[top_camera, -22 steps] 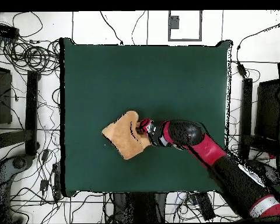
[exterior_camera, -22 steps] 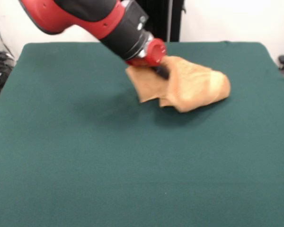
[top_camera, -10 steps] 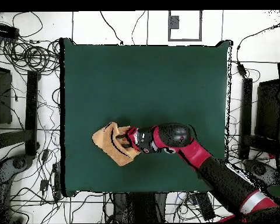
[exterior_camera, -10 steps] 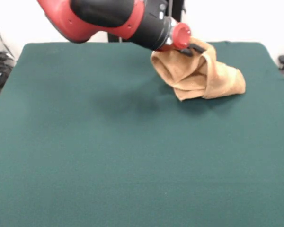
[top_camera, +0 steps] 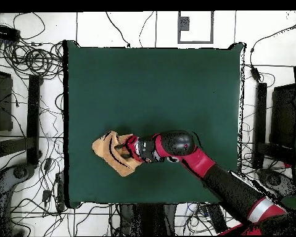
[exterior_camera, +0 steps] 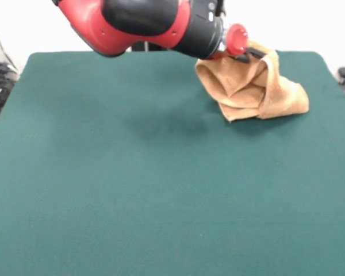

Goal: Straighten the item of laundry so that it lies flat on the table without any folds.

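The item of laundry [exterior_camera: 259,89] is an orange-tan towel, bunched and folded over itself at the far right of the table [exterior_camera: 132,190] in the front view. One part of it is lifted; the rest trails down onto the green cloth. My gripper [exterior_camera: 254,53] is shut on the towel's raised top edge, with the red and black arm coming in from the upper left. In the overhead view the towel [top_camera: 111,152] sits near the table's [top_camera: 156,86] lower left, and the gripper [top_camera: 127,148] is on its right side.
Cables and stands [top_camera: 27,92] surround the table on the floor. The towel lies close to the table's left edge [top_camera: 65,154] in the overhead view.
The arm has dragged the towel toward the table's edge, rightward in the front view and leftward in the overhead view. The cloth has bunched up taller.
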